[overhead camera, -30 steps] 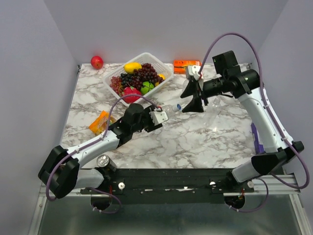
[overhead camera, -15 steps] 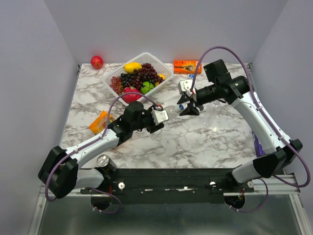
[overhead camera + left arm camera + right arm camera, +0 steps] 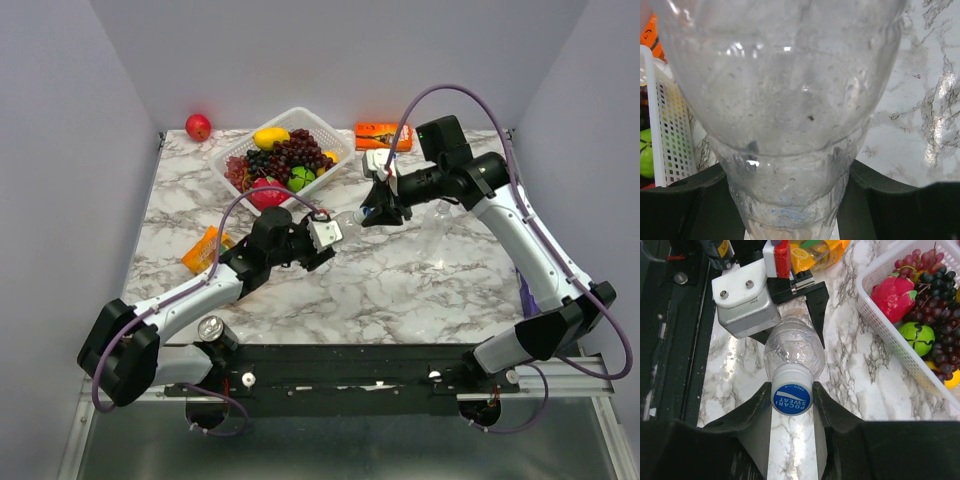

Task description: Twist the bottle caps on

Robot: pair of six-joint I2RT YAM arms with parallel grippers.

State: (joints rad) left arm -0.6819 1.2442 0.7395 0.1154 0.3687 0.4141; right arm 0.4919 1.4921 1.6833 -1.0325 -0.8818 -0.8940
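A clear bottle (image 3: pixel 347 221) is held level above the table by my left gripper (image 3: pixel 325 236), shut on its body. In the left wrist view the bottle (image 3: pixel 790 100) fills the frame, with the left gripper (image 3: pixel 790 212) clamped on it and a black finger (image 3: pixel 685 210) on each side. The blue bottle cap (image 3: pixel 792 399), with white lettering, sits on the bottle's (image 3: pixel 792 347) neck. My right gripper (image 3: pixel 791 391) is shut on this cap, its jaws touching both sides; from above it (image 3: pixel 375 213) meets the bottle's mouth end. A second clear bottle (image 3: pixel 438 232) stands faintly visible to the right.
A white basket (image 3: pixel 335 128) of fruit stands at the back centre, with a red apple (image 3: pixel 198 126) to its left and an orange packet (image 3: pixel 381 133) to its right. An orange snack pack (image 3: pixel 205 250) lies left. A silver can (image 3: pixel 211 328) stands near the left arm's base.
My right gripper has shifted only slightly at the bottle's mouth and its jaws have closed in on the cap. The left gripper and bottle have barely moved.
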